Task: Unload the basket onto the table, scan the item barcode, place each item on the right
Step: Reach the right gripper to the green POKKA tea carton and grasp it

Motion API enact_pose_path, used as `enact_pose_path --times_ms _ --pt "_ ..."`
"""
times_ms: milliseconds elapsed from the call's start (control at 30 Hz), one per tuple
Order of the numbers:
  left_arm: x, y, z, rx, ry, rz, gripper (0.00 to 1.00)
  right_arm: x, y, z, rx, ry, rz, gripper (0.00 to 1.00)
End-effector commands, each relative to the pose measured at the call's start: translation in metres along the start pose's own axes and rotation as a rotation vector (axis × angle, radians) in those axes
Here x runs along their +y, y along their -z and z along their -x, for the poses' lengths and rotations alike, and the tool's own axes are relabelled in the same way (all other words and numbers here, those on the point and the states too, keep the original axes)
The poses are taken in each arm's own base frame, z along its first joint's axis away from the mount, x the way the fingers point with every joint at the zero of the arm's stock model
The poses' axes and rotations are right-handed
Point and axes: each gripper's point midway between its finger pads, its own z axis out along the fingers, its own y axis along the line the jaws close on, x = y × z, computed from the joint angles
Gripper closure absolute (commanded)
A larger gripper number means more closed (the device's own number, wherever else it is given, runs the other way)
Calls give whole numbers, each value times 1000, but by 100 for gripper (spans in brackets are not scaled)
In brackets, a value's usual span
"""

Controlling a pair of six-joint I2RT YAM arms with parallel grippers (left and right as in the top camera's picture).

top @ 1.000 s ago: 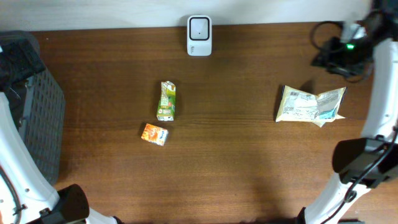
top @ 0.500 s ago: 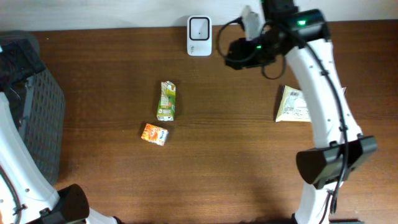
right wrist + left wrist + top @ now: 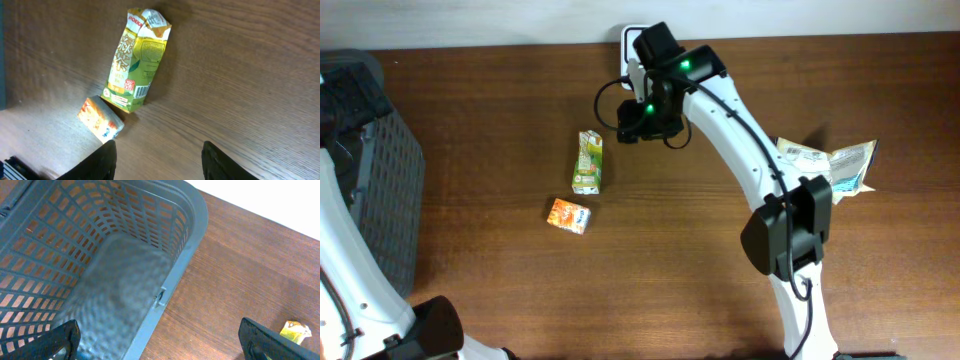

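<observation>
Green carton point(image 3: 587, 162) unmoved; right arm point(image 3: 730, 120) now swung beside it; both jaws open.

Mock shop checkout, seen from my remote station: a wood-grain tabletop point(image 3: 700, 290) against a white wall carries a white scanner point(image 3: 629, 62), a grey mesh basket point(image 3: 390, 200) and packaged groceries: green drink carton point(image 3: 588, 162), orange packet point(image 3: 568, 215), crinkled snack bag point(image 3: 820, 165).

A green juice carton point(image 3: 588, 162) lies flat, top toward 12 o'clock. A small orange box point(image 3: 568, 215), possibly a snack, rests just beside it at 7 o'clock.
</observation>
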Motion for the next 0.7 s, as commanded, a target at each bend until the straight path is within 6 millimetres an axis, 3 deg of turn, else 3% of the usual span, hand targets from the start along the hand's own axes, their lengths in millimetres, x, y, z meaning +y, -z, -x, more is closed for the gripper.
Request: enact_pose_path --times_ms 0,167,433,667 --pt "1 1 2 -7 -12 2 1 7 -14 1 2 5 -14 46" --pt "1 1 2 -7 -12 2 1 11 -28 -1 14 20 -14 46" --pt "1 1 2 -7 -12 2 1 13 -28 1 6 19 -11 46" --pt "1 1 2 -7 -12 2 1 41 -54 15 -60 42 11 47"
